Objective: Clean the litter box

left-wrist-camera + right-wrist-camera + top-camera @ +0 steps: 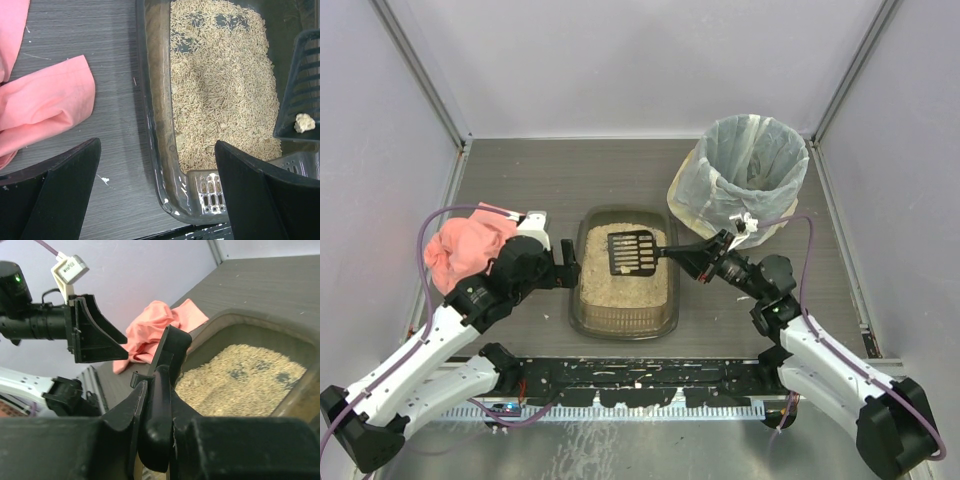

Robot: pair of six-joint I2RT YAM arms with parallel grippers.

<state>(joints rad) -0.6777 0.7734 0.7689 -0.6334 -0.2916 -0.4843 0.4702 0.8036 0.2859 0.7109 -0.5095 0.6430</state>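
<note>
The litter box (pixel 672 303) is a dark brown tray of tan granules at the table's middle. My right gripper (pixel 705 258) is shut on the handle of a black slotted scoop (pixel 632 252), holding its head above the granules. In the left wrist view the scoop (pixel 300 90) carries one pale clump (pixel 304 122). My left gripper (pixel 566 268) is open at the box's left side. In the left wrist view its fingers (pixel 65 185) straddle the rim (pixel 150 100) near a corner. The right wrist view shows the right gripper (pixel 159 395) clamped on the scoop handle (pixel 165 370) over the box (pixel 235 319).
A pink cloth (pixel 468 250) lies left of the box, close to my left arm. A round bin (pixel 745 175) lined with a pale bag stands at the back right, just beyond my right wrist. Grey walls close the sides and back.
</note>
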